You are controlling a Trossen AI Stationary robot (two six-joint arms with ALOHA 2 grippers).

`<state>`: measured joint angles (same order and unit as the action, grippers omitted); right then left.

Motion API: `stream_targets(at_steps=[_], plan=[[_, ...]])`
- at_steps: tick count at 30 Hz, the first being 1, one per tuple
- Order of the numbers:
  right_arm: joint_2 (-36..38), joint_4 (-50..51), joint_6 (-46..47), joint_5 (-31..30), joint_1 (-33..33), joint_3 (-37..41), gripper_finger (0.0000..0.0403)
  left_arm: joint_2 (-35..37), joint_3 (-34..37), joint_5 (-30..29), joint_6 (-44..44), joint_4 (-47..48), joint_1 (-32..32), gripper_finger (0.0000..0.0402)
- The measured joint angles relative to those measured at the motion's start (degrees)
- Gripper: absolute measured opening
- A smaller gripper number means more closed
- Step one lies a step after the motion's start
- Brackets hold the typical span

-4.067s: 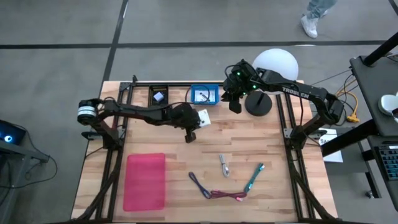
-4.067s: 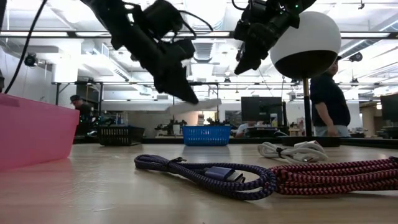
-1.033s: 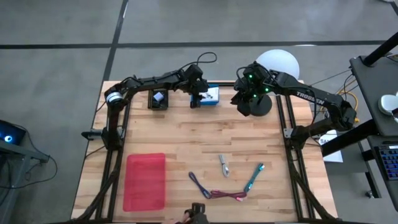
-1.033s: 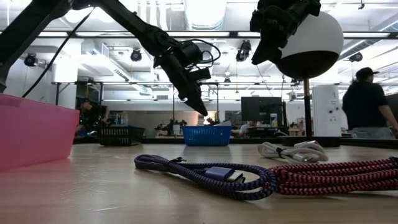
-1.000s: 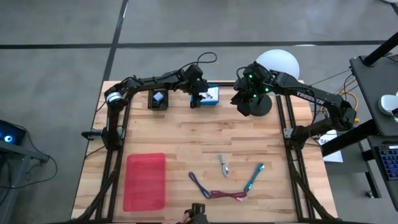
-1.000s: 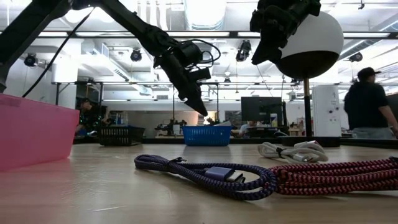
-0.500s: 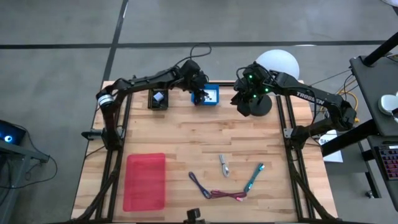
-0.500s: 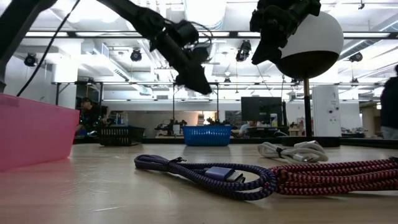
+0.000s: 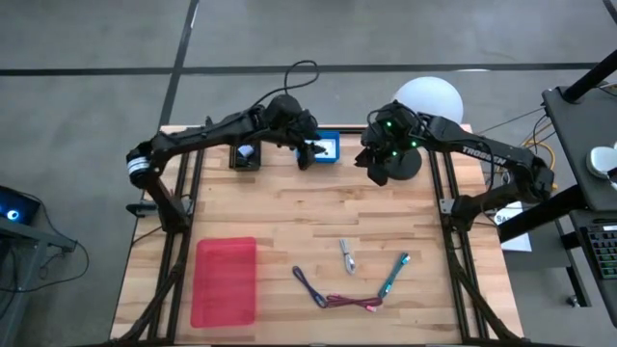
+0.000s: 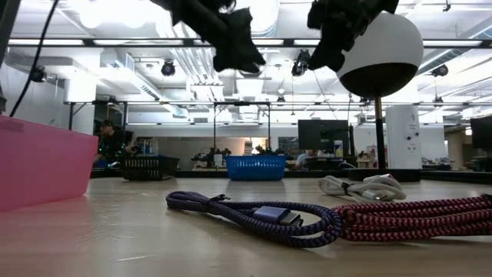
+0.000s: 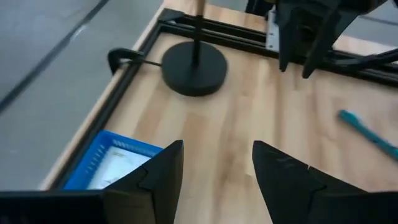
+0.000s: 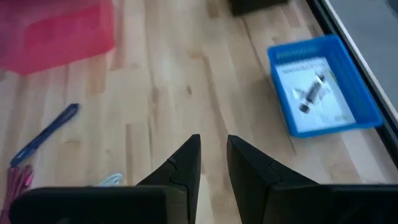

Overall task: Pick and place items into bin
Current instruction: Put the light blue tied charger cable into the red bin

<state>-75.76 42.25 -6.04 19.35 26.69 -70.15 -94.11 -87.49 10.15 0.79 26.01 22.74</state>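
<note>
Left gripper [image 9: 310, 154] hovers at blue bin [image 9: 328, 147], jaws spread, empty. Card [image 12: 314, 93] probably already dropped. Next: white cable [image 9: 347, 256], well apart from bin. Right gripper [image 9: 371, 159] just beside bin, jaws slightly parted.

Both arms are dark, jointed tubes. The left arm [image 9: 207, 133] has a pale silver ring at its shoulder and a looping black cable. The right arm [image 9: 477, 151] bears white lettering, with green lights behind its pincer.
</note>
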Motion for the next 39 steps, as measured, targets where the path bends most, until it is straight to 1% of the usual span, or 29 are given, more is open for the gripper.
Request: stream_targets(at_steps=[4,8,12,17,22,24,27,30,35,39], plan=[[1.46,-0.99,-0.38,0.02,-2.28,0.00,0.0068,2.59,0.56,-0.63,-2.74,2.45,-3.38,0.0176],[2.15,-1.04,-1.44,0.13,-3.52,0.04,0.0068,6.30,2.83,-2.31,-7.28,1.94,-7.26,0.0176],[2.13,-0.85,0.28,0.17,-3.57,0.90,0.0068,9.80,6.44,-6.78,-12.96,2.10,-11.45,0.0176],[2.11,-0.80,1.96,0.15,-3.55,5.33,0.0068,14.64,12.07,-12.06,-20.22,3.47,-15.87,0.0176],[2.05,-0.67,10.83,0.75,-3.81,11.14,0.0068,18.84,18.22,-15.41,-27.21,3.91,-19.65,0.0176],[2.24,-0.58,13.33,1.55,-4.53,13.10,0.0070,20.48,20.31,-16.42,-28.95,3.25,-21.07,0.0176],[3.01,-0.72,17.28,1.35,-7.17,14.71,0.0078,22.09,22.57,-16.68,-29.04,2.96,-22.72,0.0176],[3.96,-1.28,23.64,-3.41,-11.73,15.19,0.0081,23.31,24.19,-16.68,-29.06,3.04,-24.14,0.0176],[4.58,-1.02,34.69,-13.20,-20.09,14.26,0.0073,25.41,26.06,-16.65,-29.06,3.30,-25.92,0.0176],[4.52,-0.44,49.90,-21.38,-25.99,13.72,0.0066,26.38,25.92,-16.63,-29.00,2.51,-26.71,0.0176]])
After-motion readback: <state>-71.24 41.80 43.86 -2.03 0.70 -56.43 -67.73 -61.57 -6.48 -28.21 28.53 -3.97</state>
